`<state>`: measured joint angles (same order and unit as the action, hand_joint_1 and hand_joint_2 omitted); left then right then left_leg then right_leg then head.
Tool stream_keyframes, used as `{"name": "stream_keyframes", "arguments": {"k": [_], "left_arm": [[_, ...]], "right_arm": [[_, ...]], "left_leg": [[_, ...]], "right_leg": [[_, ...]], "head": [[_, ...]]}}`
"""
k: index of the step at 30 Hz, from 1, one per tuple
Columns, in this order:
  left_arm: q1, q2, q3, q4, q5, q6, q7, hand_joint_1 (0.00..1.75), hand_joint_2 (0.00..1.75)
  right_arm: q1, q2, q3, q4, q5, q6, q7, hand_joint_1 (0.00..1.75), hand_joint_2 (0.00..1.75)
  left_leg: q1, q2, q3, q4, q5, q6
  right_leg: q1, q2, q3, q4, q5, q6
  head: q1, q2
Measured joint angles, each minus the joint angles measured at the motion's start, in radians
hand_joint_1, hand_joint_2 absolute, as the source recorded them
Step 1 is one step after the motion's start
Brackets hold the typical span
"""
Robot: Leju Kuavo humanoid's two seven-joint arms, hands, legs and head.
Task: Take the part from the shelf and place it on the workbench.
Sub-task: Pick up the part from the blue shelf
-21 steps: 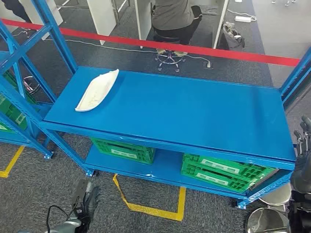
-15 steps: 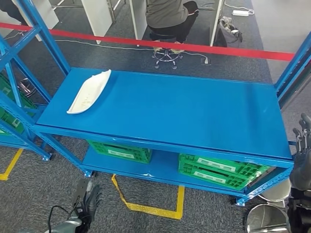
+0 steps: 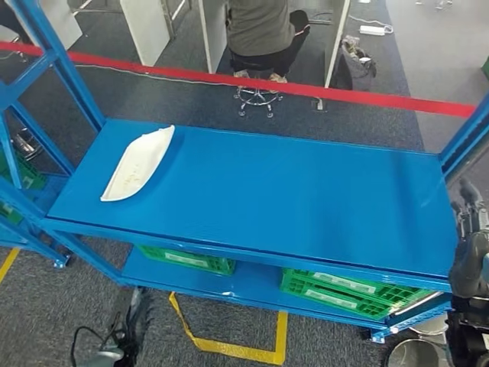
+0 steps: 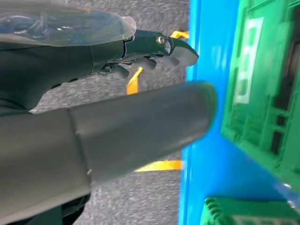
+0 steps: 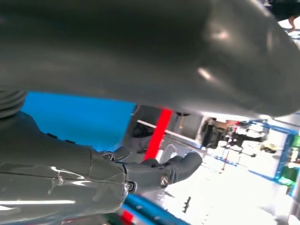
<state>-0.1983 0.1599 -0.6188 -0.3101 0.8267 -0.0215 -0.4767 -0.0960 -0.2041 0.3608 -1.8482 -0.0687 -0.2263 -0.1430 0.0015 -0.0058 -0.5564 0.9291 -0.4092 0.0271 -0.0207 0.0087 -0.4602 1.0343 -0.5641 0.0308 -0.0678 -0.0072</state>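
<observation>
Head view: a long, flat blue metal shelf [image 3: 276, 195] runs across the scene from left to right. At its far left end lies the part, a white, shallow, leaf-shaped moulded plastic piece [image 3: 137, 163], flat on the blue top with its pointed end toward the far side. Nothing touches it, and both hands are well apart from it. On the lower deck of the shelf stand three green slatted plastic crates, one toward the left [image 3: 186, 259] and two stacked toward the right [image 3: 346, 290]. Yellow tape lines [image 3: 231, 345] mark the grey carpet on the near side. Beyond the shelf a red barrier tape [image 3: 323, 90] stretches across, and behind it a person [image 3: 260, 30] sits on a wheeled stool. The left hand [image 3: 134, 325] hangs low at the near left, below the level of the shelf top, dark fingers pointing away. The right hand [image 3: 470, 248] sits at the near right, just beside the right end of the shelf.

Left wrist view: the left hand's thick grey thumb and darker fingers [image 4: 159, 47] lie straight and apart with nothing between them, so it is released. Past them are the blue lower deck and green crates.

Right wrist view: the right hand's fingers [image 5: 169, 171] reach out loosely, grasping nothing, with blue shelf surface behind.
</observation>
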Motion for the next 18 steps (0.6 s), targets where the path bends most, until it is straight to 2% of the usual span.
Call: {"name": "stream_keyframes", "arguments": {"k": [2,3,4,5,6,7,8,9,10,12,14,18], "left_arm": [[0.000,0.000,0.000,0.000,0.000,0.001,0.000,0.00,0.00],[0.002,-0.001,0.000,0.000,0.000,0.002,0.000,0.00,0.00],[0.003,-0.001,0.000,0.000,0.000,0.002,0.000,0.00,0.00],[0.004,-0.002,0.000,0.000,0.000,0.002,0.000,0.00,0.00],[0.004,-0.003,0.000,0.000,-0.001,0.002,0.000,0.00,0.00],[0.004,-0.004,0.000,0.000,-0.001,0.003,0.000,0.00,0.00],[0.004,-0.006,0.000,0.000,-0.002,0.005,-0.001,0.00,0.00],[0.003,-0.007,0.000,0.000,-0.002,0.007,-0.001,0.00,0.00],[0.002,-0.008,0.000,0.000,-0.003,0.010,-0.002,0.00,0.00],[0.000,-0.008,0.000,0.000,-0.003,0.013,-0.004,0.00,0.00],[-0.002,-0.008,0.000,0.000,-0.003,0.015,-0.005,0.00,0.00],[-0.006,-0.006,0.001,0.000,0.000,0.025,-0.012,0.00,0.00]], "right_arm": [[-0.002,0.000,0.001,0.001,0.000,0.000,0.000,0.00,0.00],[-0.001,0.000,0.001,0.003,0.000,0.000,0.001,0.00,0.00],[0.000,0.000,0.001,0.004,0.000,0.000,0.001,0.00,0.00],[0.001,0.000,0.001,0.005,0.000,0.000,0.001,0.00,0.00],[0.001,0.000,0.001,0.006,0.000,0.000,0.001,0.00,0.00],[0.001,0.000,0.001,0.007,-0.001,0.000,0.001,0.00,0.00],[0.001,0.000,0.001,0.008,-0.003,0.002,0.002,0.00,0.00],[0.000,0.000,0.001,0.010,-0.006,0.004,0.003,0.00,0.00],[0.000,-0.001,0.001,0.011,-0.009,0.006,0.005,0.00,0.00],[-0.002,-0.001,0.001,0.014,-0.012,0.009,0.006,0.00,0.00],[-0.004,-0.001,0.002,0.014,-0.017,0.014,0.006,0.00,0.00],[-0.006,-0.001,0.003,0.014,-0.031,0.035,0.002,0.00,0.00]], "left_leg": [[-0.004,0.000,0.016,0.000,-0.015,0.008],[-0.006,0.000,0.025,0.000,-0.023,0.009],[-0.007,0.000,0.036,0.000,-0.031,0.010],[-0.009,-0.001,0.049,0.000,-0.040,0.009],[-0.010,-0.001,0.064,0.000,-0.049,0.008],[-0.010,-0.002,0.077,0.000,-0.059,0.006],[-0.011,-0.003,0.087,0.001,-0.067,0.003],[-0.012,-0.004,0.093,0.003,-0.075,-0.002],[-0.013,-0.004,0.096,0.006,-0.081,-0.008],[-0.013,-0.003,0.097,0.010,-0.089,-0.016],[-0.012,-0.001,0.097,0.009,-0.091,-0.016],[-0.010,0.000,0.101,-0.002,-0.091,-0.016]], "right_leg": [[0.002,-0.002,-0.086,0.140,-0.050,-0.001],[0.003,-0.002,-0.128,0.191,-0.071,-0.002],[0.003,-0.002,-0.155,0.209,-0.076,-0.003],[0.004,-0.002,-0.165,0.189,-0.057,-0.005],[0.004,-0.002,-0.158,0.136,-0.013,-0.008],[0.004,-0.002,-0.145,0.066,0.047,-0.013],[0.007,-0.004,-0.134,0.008,0.086,-0.016],[0.009,-0.005,-0.124,-0.031,0.113,-0.020],[0.011,-0.006,-0.120,-0.048,0.125,-0.025],[0.013,-0.005,-0.113,-0.047,0.131,-0.031],[0.015,-0.003,-0.112,-0.047,0.138,-0.032],[0.018,-0.001,-0.114,-0.047,0.132,-0.037]], "head": [[0.008,0.000],[0.010,0.000],[0.012,0.000],[0.013,0.000],[0.014,0.000],[0.015,0.000],[0.017,0.000],[0.018,0.000],[0.020,0.000],[0.019,0.000],[0.015,0.000],[0.013,0.000]]}}
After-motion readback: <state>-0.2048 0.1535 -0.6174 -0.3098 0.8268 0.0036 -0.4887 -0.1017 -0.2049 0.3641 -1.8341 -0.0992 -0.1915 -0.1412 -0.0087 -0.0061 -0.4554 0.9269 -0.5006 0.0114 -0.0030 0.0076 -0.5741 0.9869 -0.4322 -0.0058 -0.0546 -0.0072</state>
